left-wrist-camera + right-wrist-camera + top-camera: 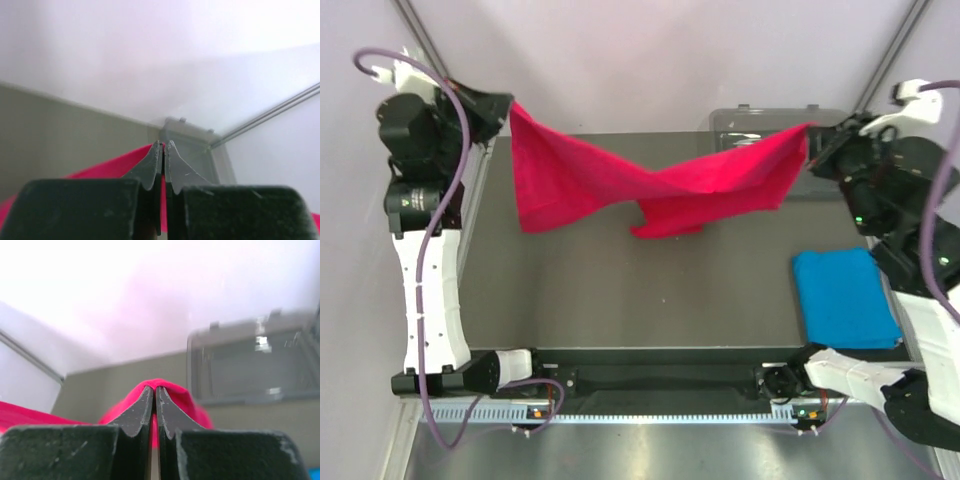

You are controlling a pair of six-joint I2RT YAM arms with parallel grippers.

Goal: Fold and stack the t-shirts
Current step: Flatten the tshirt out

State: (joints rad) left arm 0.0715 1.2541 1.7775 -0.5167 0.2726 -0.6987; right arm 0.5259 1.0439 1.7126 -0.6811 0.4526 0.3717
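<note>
Progress is sitting near the halfway mark, judging from the overhead view. The blue shirt (845,297) is lying on the bench (650,300) as a neat flat rectangle, nearer the arms than the tray (760,118) and off toward its right end, so that one is looking finished. The crimson shirt (650,185) is hanging unfolded in front of the tray, strung between the two arms. The left fingers (503,106) are pinching one upper corner well to the left of the tray, and the right fingers (810,138) are pinching the other corner just beside the tray's right end. The cloth is sagging in the middle, twisting into a loose drape, and its lowest fold is hanging above the bench, left of the tray. Folding this shirt and stacking it with the blue one is what is remaining.

From the left wrist, the left fingers (156,155) are pressing tightly together with a thin edge of crimson shirt (110,167) running out between them; the tray (192,145) is showing beyond the tips.

From the right wrist, the right fingers (147,397) are likewise clamping together on the crimson shirt (175,390), which is bulging up in a soft hump around the tips. The tray (250,365) is sitting just behind and to the right, looking clear and grey-tinted.
</note>
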